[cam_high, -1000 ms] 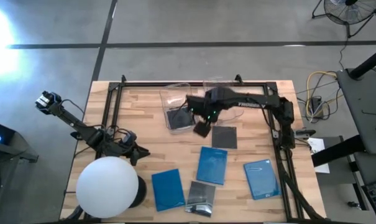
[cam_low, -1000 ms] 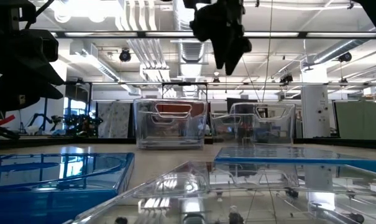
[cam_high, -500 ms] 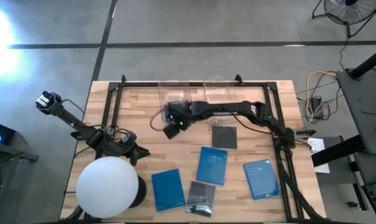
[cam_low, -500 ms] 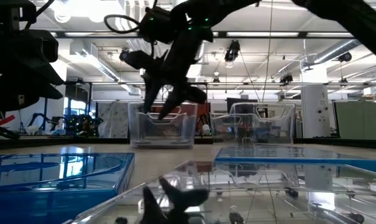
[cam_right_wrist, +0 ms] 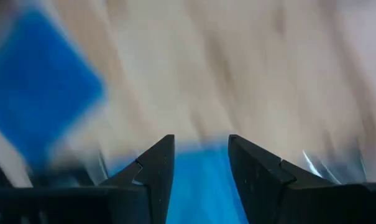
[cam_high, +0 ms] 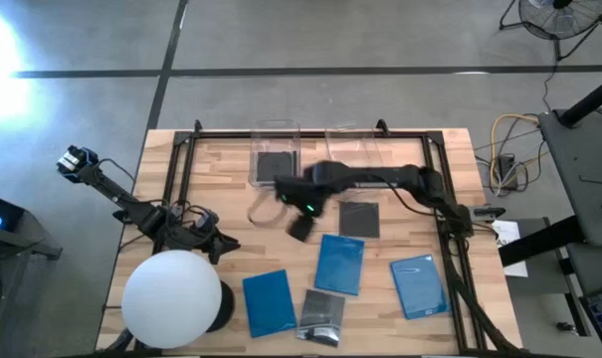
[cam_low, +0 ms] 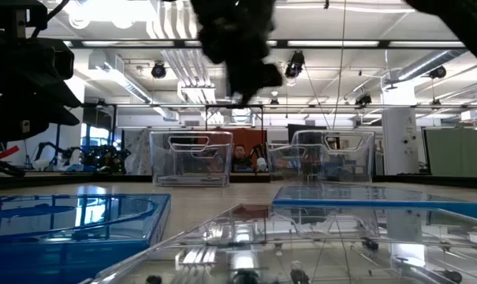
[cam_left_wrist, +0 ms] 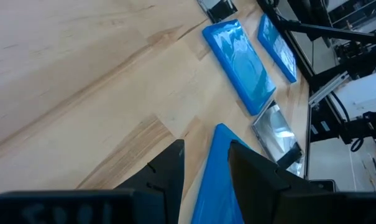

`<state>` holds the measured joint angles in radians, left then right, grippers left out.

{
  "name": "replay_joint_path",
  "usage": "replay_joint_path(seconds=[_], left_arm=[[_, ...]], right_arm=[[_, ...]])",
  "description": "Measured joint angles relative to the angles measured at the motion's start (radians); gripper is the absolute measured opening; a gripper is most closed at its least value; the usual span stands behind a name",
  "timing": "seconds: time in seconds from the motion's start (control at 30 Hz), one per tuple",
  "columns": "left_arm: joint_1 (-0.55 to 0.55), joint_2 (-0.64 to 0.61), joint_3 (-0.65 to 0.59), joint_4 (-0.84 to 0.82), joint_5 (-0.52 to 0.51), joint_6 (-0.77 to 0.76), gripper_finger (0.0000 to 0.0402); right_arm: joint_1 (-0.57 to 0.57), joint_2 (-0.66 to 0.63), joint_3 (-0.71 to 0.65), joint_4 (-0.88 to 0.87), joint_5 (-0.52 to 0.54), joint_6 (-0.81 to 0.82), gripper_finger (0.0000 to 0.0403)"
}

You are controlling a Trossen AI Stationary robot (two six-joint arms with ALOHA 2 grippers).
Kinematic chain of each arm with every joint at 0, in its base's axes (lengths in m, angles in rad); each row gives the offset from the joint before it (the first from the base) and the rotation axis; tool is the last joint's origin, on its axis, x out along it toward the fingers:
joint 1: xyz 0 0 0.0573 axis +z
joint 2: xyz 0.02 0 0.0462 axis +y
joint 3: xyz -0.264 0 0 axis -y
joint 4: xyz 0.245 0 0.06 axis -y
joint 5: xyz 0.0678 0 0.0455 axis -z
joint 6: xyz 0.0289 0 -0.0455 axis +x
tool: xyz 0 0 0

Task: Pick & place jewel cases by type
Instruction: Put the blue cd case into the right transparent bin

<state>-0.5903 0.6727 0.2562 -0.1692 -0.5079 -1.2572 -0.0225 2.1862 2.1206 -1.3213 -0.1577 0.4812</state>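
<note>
One glossy dark jewel case (cam_high: 275, 165) is lying flat inside the left clear bin (cam_high: 258, 177) at 12 o'clock. Right gripper (cam_high: 299, 227) is hovering mid-table, fingers parted, empty. Left gripper (cam_high: 219, 245), at 9 o'clock, is resting open.

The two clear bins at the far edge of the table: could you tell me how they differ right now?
The left bin holds a dark jewel case lying flat on its floor; the right bin shows only bare wood through it in the high view. Both bins sit close against the far frame rail. Both are clear plastic, open-topped and upright, side by side.
</note>
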Motion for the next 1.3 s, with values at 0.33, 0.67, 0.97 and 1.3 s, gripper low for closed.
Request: replay_joint_path(seconds=[0.33, 0.67, 0.97, 1.3], left_arm=[[0.001, 0.015, 0.000, 0.040, 0.144, 0.071, 0.0106], [0.220, 0.206, 0.000, 0.329, 0.351, 0.109, 0.0106], [0.453, 0.596, 0.172, 0.491, 0.635, 0.258, 0.0106], [0.491, 1.026, 0.587, 0.253, 0.691, 0.490, 0.0106]], right_arm=[[0.274, -0.353, -0.571, 0.137, -0.029, 0.515, 0.0144], [0.512, -0.641, -1.101, 0.644, 0.202, 1.392, 0.0158], [0.548, -0.632, -1.348, 0.948, 0.329, 1.584, 0.0245], [0.545, -0.520, -1.361, 1.041, 0.411, 1.621, 0.0286]])
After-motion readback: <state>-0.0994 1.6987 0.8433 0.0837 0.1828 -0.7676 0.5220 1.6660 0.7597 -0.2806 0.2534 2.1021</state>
